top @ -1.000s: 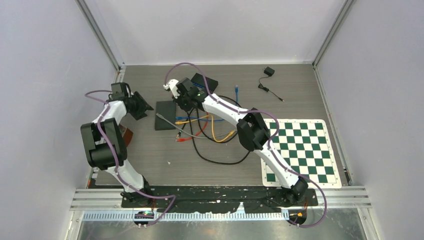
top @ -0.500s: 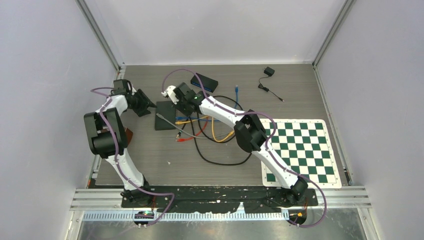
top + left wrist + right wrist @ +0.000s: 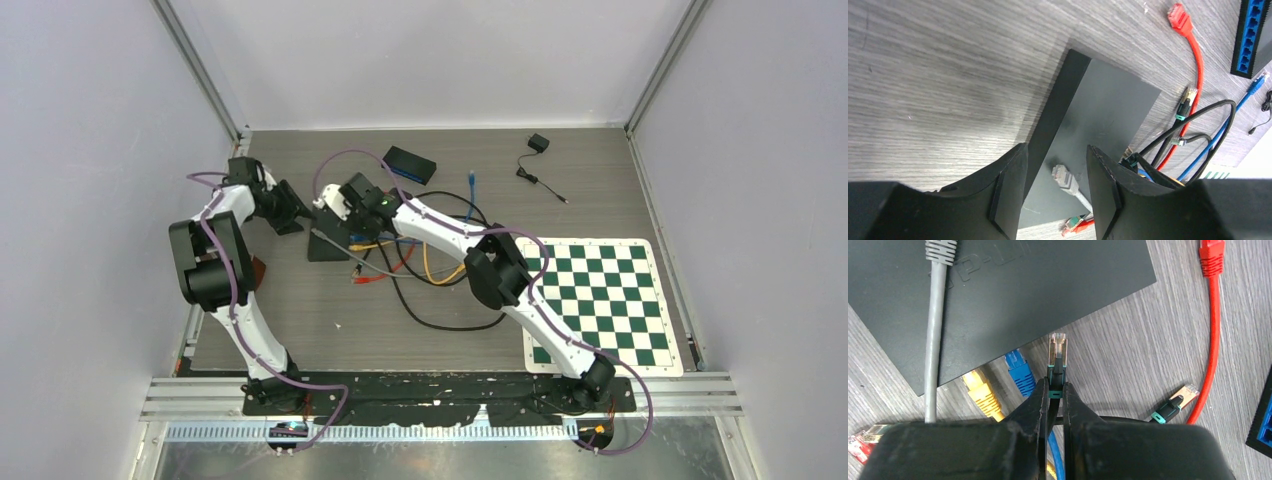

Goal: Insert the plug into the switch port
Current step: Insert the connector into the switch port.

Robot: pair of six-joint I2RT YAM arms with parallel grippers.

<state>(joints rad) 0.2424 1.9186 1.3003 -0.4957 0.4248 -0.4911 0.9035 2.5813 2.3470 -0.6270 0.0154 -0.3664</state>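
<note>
Top view: both arms meet over the dark switch (image 3: 322, 248), left of centre on the desk (image 3: 300, 330). Loose cables (image 3: 420, 265) crowd the switch's right side, and there is open room nearer the bases.

Left wrist view: the left claw (image 3: 1055, 155) stands half-wide above the switch's lid, gripping nothing. A grey plug (image 3: 1062, 176) lies loose there.

Right wrist view: the right claw (image 3: 1056, 389) is pinched narrow on the black plug (image 3: 1057, 352). Its gold tip faces the switch's port edge, just short of it, beside a blue plug (image 3: 1018, 371) that seems seated. Insertion is not yet done, and the slot looks tight
</note>
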